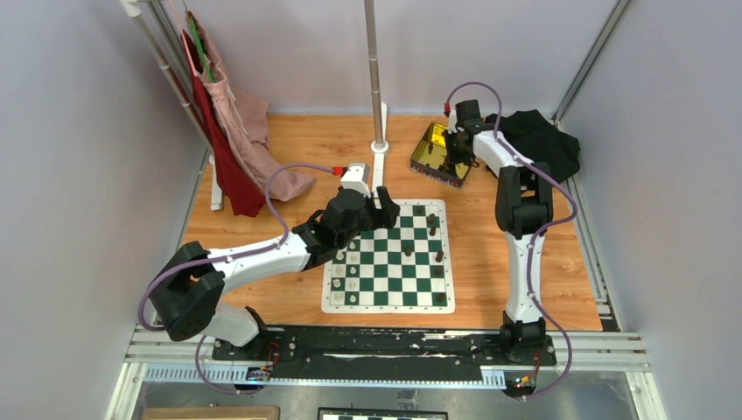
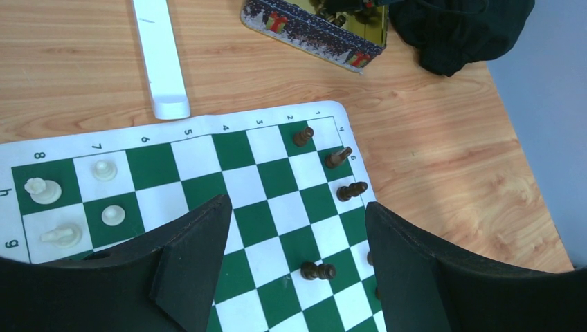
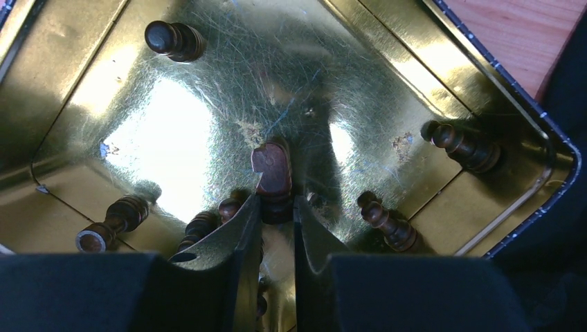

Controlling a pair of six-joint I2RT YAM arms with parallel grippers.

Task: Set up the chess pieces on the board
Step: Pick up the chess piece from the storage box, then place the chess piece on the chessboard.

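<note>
Right end effector [image 3: 277, 200] is pinching a dark brown wooden chess piece [image 3: 271, 166] in the shiny gold tin [image 3: 173, 124], 1 o'clock; tip-only hold is risking a slip. Left end effector [image 2: 297, 204] is hanging open.

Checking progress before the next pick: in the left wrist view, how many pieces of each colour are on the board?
Cream pieces: 4
Dark pieces: 4 in plain view; two more are mostly hidden by a finger
Total: 8 clearly seen on the board
</note>
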